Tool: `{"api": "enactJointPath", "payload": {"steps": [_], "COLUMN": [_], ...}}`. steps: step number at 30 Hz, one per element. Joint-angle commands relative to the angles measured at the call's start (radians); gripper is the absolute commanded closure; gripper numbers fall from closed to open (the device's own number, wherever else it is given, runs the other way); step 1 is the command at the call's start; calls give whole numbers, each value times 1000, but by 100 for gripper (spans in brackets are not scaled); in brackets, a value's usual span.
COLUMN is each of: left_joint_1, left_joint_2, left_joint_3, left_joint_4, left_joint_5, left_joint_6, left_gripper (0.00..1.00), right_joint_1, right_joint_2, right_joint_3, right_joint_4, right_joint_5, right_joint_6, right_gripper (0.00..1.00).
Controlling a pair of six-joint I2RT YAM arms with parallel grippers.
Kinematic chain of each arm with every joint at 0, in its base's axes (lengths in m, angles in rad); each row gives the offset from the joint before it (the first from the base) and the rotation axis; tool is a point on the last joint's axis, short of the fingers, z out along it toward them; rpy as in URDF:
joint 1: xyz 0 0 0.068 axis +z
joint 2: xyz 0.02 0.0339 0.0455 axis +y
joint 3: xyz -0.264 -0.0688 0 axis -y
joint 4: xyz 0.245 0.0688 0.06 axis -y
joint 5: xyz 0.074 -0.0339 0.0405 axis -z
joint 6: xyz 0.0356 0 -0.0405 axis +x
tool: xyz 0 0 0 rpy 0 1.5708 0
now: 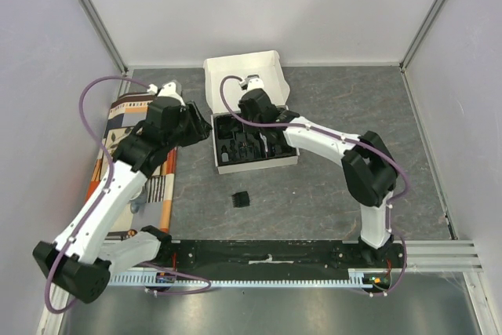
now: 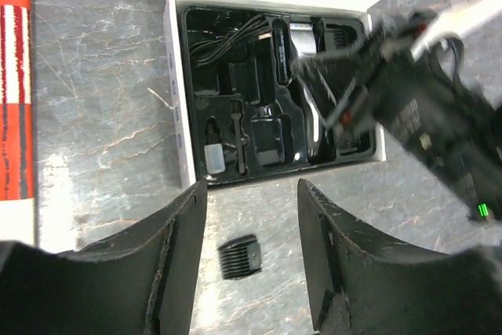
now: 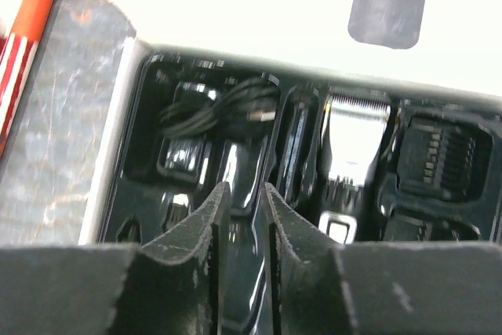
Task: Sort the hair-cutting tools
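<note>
The white box (image 1: pixel 218 164) holds a black moulded tray. In the tray lie the clipper with silver blade head (image 3: pixel 357 127), the coiled black cable (image 3: pixel 216 111), a comb guard (image 3: pixel 443 154) and a small bottle (image 2: pixel 213 154). A second small black comb guard (image 1: pixel 241 198) lies on the table in front of the box. My left gripper (image 2: pixel 252 217) is open and empty, hovering high beside the box's left edge. My right gripper (image 3: pixel 245 194) is low over the tray, left of the clipper. Its fingers stand a narrow gap apart and I see nothing held.
The box lid (image 1: pixel 243 72) stands open at the back. An orange patterned sheet (image 1: pixel 118 139) lies along the table's left side under the left arm. The right arm (image 2: pixel 439 115) reaches over the box's right half. Walls close in the table's left, right and back.
</note>
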Motion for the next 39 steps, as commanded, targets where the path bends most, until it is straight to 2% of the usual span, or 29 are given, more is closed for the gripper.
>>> {"api": "enactJointPath", "payload": {"steps": [1,4,8,14,23,30,39], "left_joint_1": [4,4,4,4,4,4,4], "left_joint_2": [-110,-160,-241,-324,-350,-359,-379], "left_joint_3": [-60,-101,-152,-238,-293,-309,-315], "left_joint_4": [-47,-43,-36,6,45,47,44], "left_joint_5": [43,54,60,47,11,-3,-28], "left_joint_6": [146,172,211,274,300,304,307], "left_gripper": [43,43,44,44,44,44,44], "right_joint_1": [-28,-34,-44,-48,-44,-21,16], "right_joint_2": [111,159,228,281,311,275,223], "right_joint_3": [107,155,202,228,224,155,192], "right_joint_4": [91,125,176,264,216,223,185], "right_joint_5": [18,35,44,41,3,-16,-36], "right_joint_6": [51,45,49,56,59,51,34], "right_gripper": [73,82,100,100,100,100,100]}}
